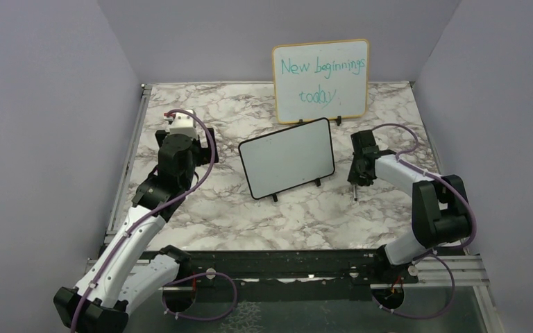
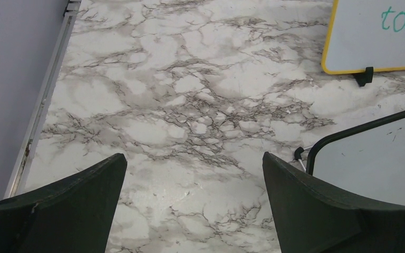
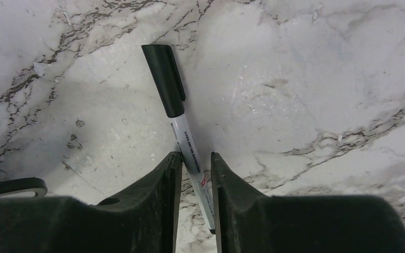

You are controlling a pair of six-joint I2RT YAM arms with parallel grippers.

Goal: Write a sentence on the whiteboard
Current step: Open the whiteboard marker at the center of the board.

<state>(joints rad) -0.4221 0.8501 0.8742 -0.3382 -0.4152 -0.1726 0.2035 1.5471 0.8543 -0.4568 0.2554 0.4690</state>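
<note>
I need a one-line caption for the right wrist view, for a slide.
Right gripper with its fingers either side of a black-capped marker on the marble table.

The whiteboard (image 1: 288, 158) stands on the worktop (image 1: 201, 208), the larger board (image 1: 321, 80) behind it, the marker (image 3: 176, 113) to its right, between the fingers of the right hand (image 3: 196, 163).

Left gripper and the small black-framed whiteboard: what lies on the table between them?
Nothing: only bare marble tabletop separates the left gripper from the whiteboard, as the top external view shows.

White link shells (image 1: 139, 236) on black joints (image 1: 441, 208), looped purple cables (image 1: 212, 149), seemingly matte black gripper fingers (image 2: 306, 205).
</note>
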